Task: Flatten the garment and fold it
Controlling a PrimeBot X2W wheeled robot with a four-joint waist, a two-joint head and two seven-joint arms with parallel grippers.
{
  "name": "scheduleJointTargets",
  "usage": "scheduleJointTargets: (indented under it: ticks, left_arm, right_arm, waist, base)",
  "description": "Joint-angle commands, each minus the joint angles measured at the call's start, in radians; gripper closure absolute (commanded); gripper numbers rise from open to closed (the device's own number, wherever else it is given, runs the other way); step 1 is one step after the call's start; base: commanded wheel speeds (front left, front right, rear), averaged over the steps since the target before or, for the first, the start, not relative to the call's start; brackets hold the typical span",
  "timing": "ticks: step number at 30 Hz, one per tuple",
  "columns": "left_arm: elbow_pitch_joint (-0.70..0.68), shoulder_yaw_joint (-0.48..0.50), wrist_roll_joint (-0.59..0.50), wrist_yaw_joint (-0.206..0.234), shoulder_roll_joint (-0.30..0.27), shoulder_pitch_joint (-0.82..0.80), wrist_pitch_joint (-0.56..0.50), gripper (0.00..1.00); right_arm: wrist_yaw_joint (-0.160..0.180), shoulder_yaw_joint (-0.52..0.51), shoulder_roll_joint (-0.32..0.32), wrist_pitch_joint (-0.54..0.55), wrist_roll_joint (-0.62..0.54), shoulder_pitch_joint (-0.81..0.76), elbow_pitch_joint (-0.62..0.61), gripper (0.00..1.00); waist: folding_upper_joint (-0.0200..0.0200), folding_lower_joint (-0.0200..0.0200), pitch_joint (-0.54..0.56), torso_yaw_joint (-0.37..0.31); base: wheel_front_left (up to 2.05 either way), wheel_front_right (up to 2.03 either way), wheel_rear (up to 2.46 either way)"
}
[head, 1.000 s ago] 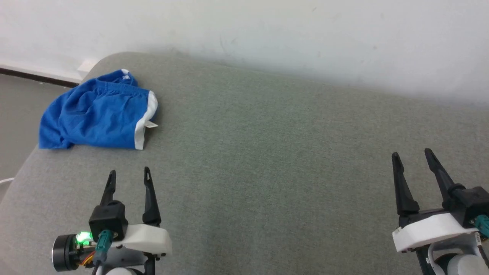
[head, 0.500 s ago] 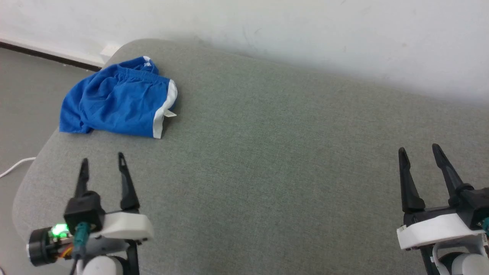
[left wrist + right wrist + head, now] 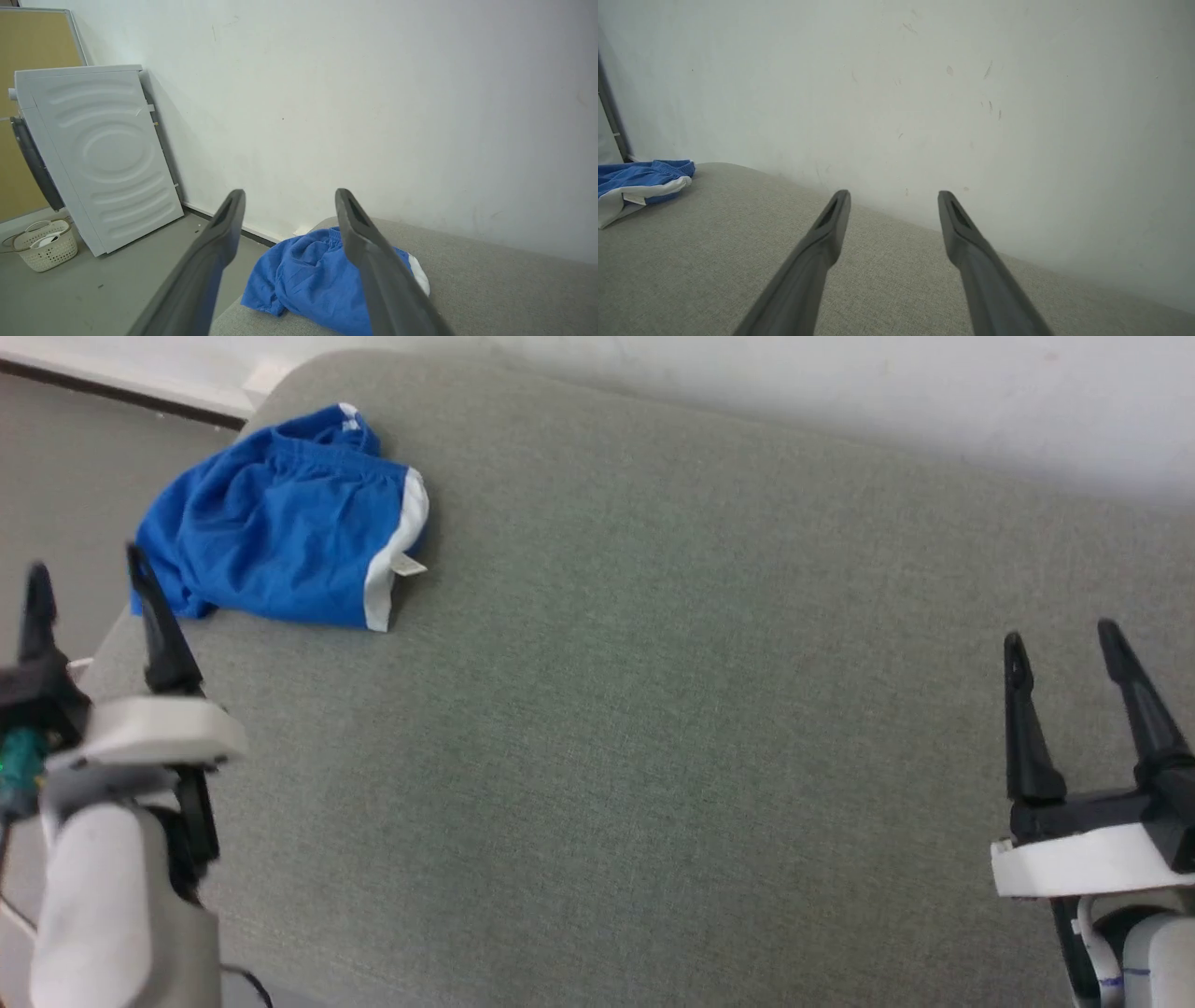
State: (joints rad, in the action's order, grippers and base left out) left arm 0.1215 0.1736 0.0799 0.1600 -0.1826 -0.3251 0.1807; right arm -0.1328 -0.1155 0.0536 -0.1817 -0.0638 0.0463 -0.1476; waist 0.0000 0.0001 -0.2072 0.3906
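Observation:
The garment point(image 3: 280, 527) is a crumpled heap of bright blue shorts with a white stripe, lying at the far left corner of the grey padded surface point(image 3: 653, 709). It also appears in the left wrist view point(image 3: 308, 280) and at the left edge of the right wrist view point(image 3: 635, 184). My left gripper point(image 3: 89, 565) hangs open at the surface's left edge, just short of the shorts and touching nothing. Far over at the lower right, my right gripper point(image 3: 1060, 635) stands open above bare fabric with nothing between its fingers.
A white wall point(image 3: 840, 392) runs behind the surface. Beyond the left edge is grey floor with a tilted white washing machine point(image 3: 98, 154) and a small pale basket point(image 3: 44, 242). A white cable point(image 3: 9, 919) lies on the floor.
The head camera has tipped down and turned, so the whole picture shifted. My left gripper has moved up and left toward the shorts. The right gripper stays open.

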Motion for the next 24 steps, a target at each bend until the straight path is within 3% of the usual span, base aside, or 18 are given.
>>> scheduleJointTargets:
  ticks: [1, 5, 10, 15, 19, 24]
  left_arm:
    - [0.028, 0.015, 0.011, -0.02, -0.024, -0.067, 0.013, 0.0]
    - [0.104, 0.023, 0.022, -0.053, -0.058, -0.165, 0.019, 0.0]
    - [0.268, 0.016, 0.067, -0.155, -0.138, -0.337, 0.005, 0.0]
    - [0.435, -0.009, 0.147, -0.253, -0.214, -0.52, -0.133, 0.0]
    - [0.537, -0.091, 0.191, -0.272, -0.277, -0.631, -0.278, 0.0]
    - [0.597, -0.246, 0.335, -0.279, -0.373, -0.722, -0.483, 0.0]
  right_arm:
    - [0.002, -0.003, -0.002, -0.012, -0.019, 0.028, -0.02, 0.0]
    - [0.002, -0.003, -0.002, -0.018, -0.044, 0.056, -0.046, 0.0]
    - [0.002, 0.0, -0.002, -0.029, -0.08, 0.102, -0.098, 0.0]
    - [0.002, -0.003, -0.003, -0.039, -0.11, 0.138, -0.153, 0.0]
    - [0.002, 0.003, -0.001, -0.048, -0.128, 0.162, -0.192, 0.0]
    - [0.002, 0.018, 0.002, -0.058, -0.143, 0.199, -0.239, 0.0]
  waist:
    - [0.0, -0.0001, -0.087, -0.01]
    - [0.0, -0.0001, -0.142, -0.016]
    - [0.0, -0.0001, -0.229, -0.036]
    - [0.0, -0.0001, -0.304, -0.05]
    - [0.0, -0.0001, -0.358, -0.065]
    - [0.0, -0.0001, -0.433, -0.089]
  base:
    - [0.0, 0.0, 0.0]
    - [0.0, 0.0, 0.0]
    - [0.0, 0.0, 0.0]
    - [0.0, 0.0, 0.0]
    - [0.0, 0.0, 0.0]
    - [0.0, 0.0, 0.0]
